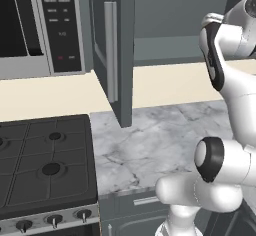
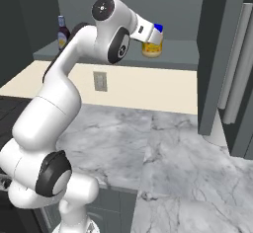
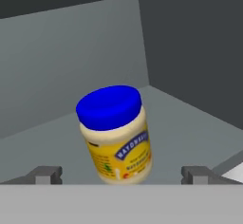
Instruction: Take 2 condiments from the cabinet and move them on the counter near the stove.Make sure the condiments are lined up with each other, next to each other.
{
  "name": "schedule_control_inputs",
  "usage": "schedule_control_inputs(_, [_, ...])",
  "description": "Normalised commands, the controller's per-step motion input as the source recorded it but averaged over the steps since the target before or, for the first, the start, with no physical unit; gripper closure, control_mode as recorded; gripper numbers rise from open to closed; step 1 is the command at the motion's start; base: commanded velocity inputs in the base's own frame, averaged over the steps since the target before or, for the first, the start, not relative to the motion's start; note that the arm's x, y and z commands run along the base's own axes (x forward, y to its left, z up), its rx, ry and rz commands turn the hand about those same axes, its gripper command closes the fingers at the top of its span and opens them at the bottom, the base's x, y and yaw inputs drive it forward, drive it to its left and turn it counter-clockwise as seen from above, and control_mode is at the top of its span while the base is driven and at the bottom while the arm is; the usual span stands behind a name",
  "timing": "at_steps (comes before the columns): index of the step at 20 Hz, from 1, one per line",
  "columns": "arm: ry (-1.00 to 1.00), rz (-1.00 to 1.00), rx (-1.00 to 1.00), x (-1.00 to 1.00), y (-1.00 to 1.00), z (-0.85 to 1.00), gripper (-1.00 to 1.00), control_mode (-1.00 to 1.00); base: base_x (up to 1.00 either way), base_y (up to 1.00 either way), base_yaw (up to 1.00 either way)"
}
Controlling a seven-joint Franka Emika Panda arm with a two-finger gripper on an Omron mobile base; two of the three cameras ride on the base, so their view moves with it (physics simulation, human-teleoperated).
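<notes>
The cabinet (image 2: 212, 54) stood open, and on its grey shelf (image 2: 178, 54) sat the yellow jar (image 3: 117, 135) with the blue lid, upright, its contents pale, mayonnaise by the label, I think. The jaws were spread wide, released, one fingertip (image 3: 46, 174) to each side of the jar, apparently not touching. The brown bottle (image 2: 62, 31) stood well apart, further along the shelf. The marble bench (image 1: 150, 140) lay beside the stove (image 1: 45, 165).

Open cabinet shelf (image 2: 183, 54) ahead, with bare grey floor on both sides of the yellow jar (image 3: 116, 135). Fingers (image 3: 47, 174) spread wide, wider than the jar, which stands between and just beyond them. Back wall close behind the jar, side wall to its right in the hand view. Brown bottle (image 2: 62, 32) well apart at the shelf's far end. Open cabinet door (image 1: 116, 50) jutting over the marble counter (image 1: 155, 140), which lies bare beside the stove (image 1: 45, 165).
</notes>
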Motion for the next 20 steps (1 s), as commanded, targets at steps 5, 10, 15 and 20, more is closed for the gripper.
schedule_control_inputs(5, [0.00, 0.00, 0.00, 0.12, -0.06, 0.02, -1.00, -1.00, 0.00, 0.00, 0.00])
schedule_control_inputs(10, [0.00, 0.00, 0.00, 0.13, -0.05, 0.00, -1.00, -1.00, 0.00, 0.00, 0.00])
schedule_control_inputs(15, [0.00, 0.00, 0.00, 0.19, 0.00, 0.00, -1.00, -1.00, 0.00, 0.00, 0.00])
schedule_control_inputs(20, [0.00, 0.03, -0.01, 0.27, 0.00, 0.00, -1.00, -1.00, 0.00, 0.00, 0.00])
